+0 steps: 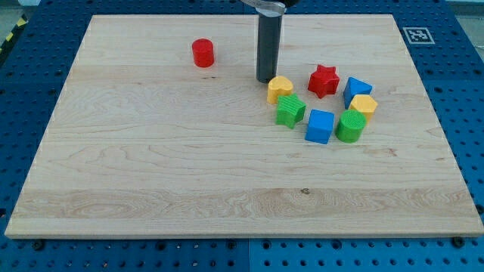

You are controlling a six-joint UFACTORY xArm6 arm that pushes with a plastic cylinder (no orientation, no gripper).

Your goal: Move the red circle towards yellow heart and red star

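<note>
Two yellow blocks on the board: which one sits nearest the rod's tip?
The yellow heart, just to the view's right of my tip. The other yellow block lies far to the view's right, past the red star.

One camera looks down at a slant on the whole wooden board (151, 174).

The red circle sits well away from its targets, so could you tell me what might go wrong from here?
1. My tip stands right beside the yellow heart, far from the red circle; swinging away could nudge the heart.
2. The red star and heart sit in a tight cluster with the green block, so an overshoot may scatter them.
</note>
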